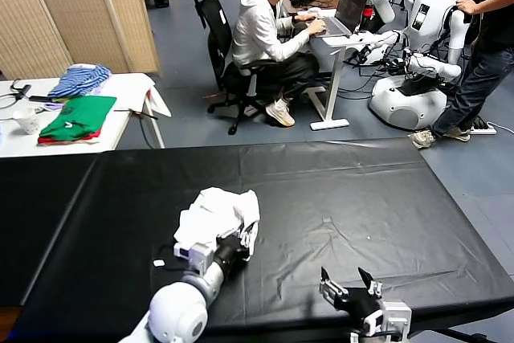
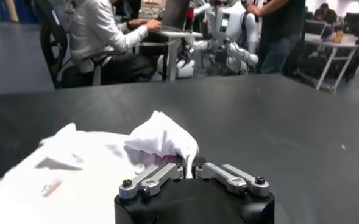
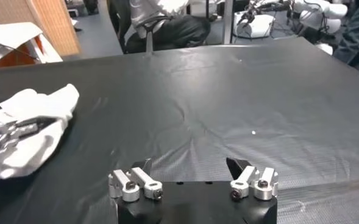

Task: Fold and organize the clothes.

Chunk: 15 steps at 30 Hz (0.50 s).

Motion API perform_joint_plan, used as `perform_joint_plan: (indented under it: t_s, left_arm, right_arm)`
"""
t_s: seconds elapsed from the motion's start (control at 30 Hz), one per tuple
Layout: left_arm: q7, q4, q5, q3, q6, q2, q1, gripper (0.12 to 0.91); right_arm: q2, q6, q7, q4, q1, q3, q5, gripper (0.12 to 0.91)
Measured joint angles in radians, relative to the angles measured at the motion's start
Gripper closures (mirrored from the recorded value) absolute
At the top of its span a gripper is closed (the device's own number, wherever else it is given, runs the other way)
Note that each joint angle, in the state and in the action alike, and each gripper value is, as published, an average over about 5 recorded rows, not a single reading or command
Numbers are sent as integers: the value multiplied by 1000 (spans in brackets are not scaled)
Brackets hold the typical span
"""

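Head view, near to far. My right gripper (image 1: 350, 280) hangs over the near edge of the black table (image 1: 361, 198), fingers spread wide, grasping nothing, well apart from the shirt. My left gripper (image 1: 241, 240) sits near the table's front left, at the near edge of the T-shirt (image 1: 217, 213); its fingers are nearly closed on the cloth. In the left wrist view a raised fold of the T-shirt (image 2: 161, 139) stands just ahead of the gripper's body, with a trace of pink at its base. The T-shirt lies crumpled in a white heap on the black table, left of centre.

Beyond the table, to the left: a white side table (image 1: 120, 98) bearing a green garment (image 1: 79, 116) and a blue striped cloth (image 1: 79, 79). Farther back: a seated person (image 1: 269, 34) at a laptop (image 1: 349, 10), a white robot (image 1: 418, 46), and a standing person (image 1: 482, 46) at the right edge.
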<state>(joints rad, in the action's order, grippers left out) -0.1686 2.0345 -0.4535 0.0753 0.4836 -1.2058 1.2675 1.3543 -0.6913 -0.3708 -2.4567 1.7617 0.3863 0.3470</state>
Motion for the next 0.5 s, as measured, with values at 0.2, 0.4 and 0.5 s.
perform_joint_plan:
  t_s: [0.2,0.4,0.5]
  left_arm:
    - [21,34,-116,-2,-57,-21,15,133]
    - [40,90,-150,38,-104,-9,33,124]
    - [40,110,-63,75,-81,18,54,123]
  right_arm:
    - [-7,18,16,6,-12,1,3,118]
    - [-24,105,91,22,-38,-7,24,118]
    - [-35,131,120,40,-64,-19,56,118]
